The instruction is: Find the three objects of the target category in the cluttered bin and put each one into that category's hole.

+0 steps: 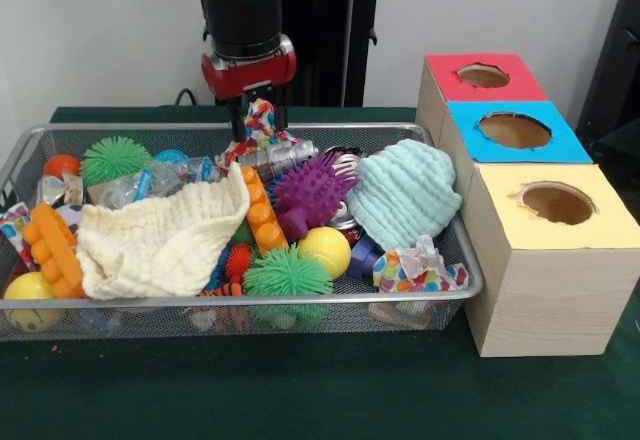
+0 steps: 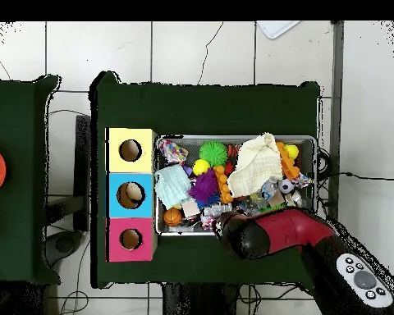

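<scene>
A dotted cloth piece (image 1: 260, 125) is held clenched in the pincer (image 1: 256, 120) above the far rim of the wire-mesh bin (image 1: 300, 300). Being light and limp, it is judged best pinched at a bunched fold. Another dotted piece (image 1: 420, 268) is seen at the bin's near corner, beside the yellow-topped box's hole (image 1: 557, 203).

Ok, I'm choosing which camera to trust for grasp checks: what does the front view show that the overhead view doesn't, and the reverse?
Front only: the end effector down at a dotted cloth by the bin's far rim. Overhead only: the arm covers that spot, but something pale shows inside the blue box's hole. Both: the second dotted cloth in the corner nearest the yellow box's hole.
</scene>
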